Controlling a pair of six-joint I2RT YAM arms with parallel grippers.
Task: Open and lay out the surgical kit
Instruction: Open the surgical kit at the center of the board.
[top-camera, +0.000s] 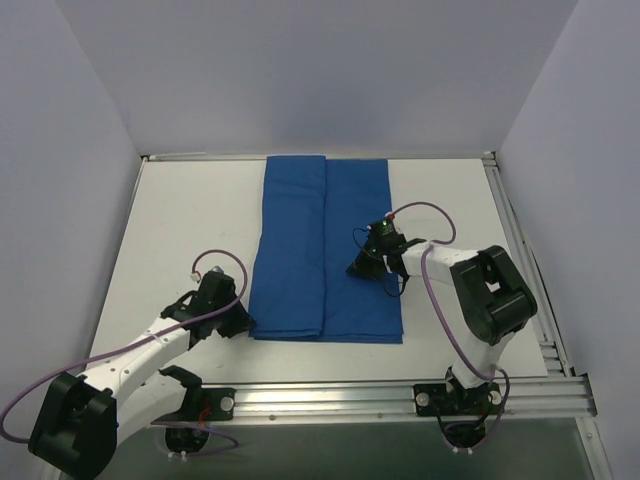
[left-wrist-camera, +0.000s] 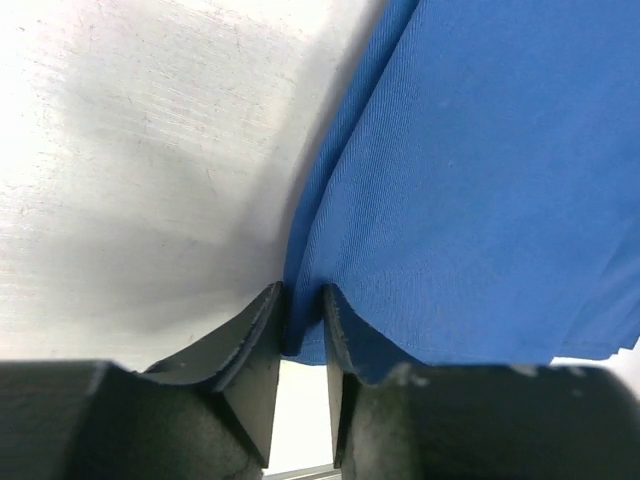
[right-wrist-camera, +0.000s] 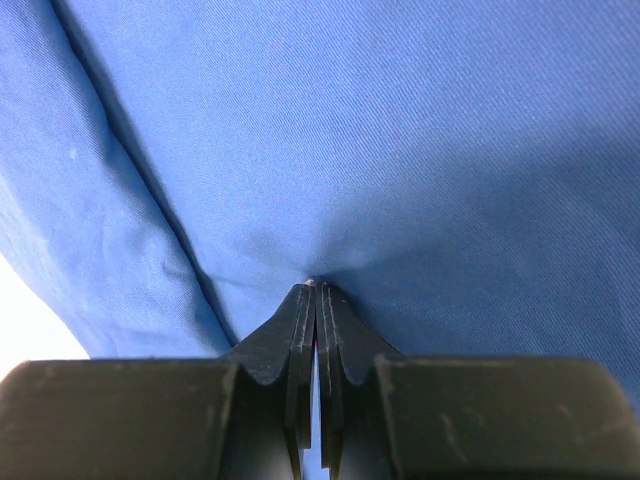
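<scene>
— White tabletop (top-camera: 190, 220), pale walls round it. Where is the kit?

— The royal-blue cloth wrap (top-camera: 325, 250) is folded to a long flat rectangle. It lies under the right claw (top-camera: 362, 268) and stretches away from the left claw (top-camera: 243, 322), which sits at its near corner.

— And the claws?

— The left claw is closing on the layered corner edge between its fingers (left-wrist-camera: 255, 335). The right claw's tips are pressed together on a small pucker of the top layer, with a fold ridge just beside them.

— How will it handle?

— Light and limp, I judge, with layers that slide over each other. It is best taken by edges and corners, one layer at a time. No tray or instruments show.
</scene>
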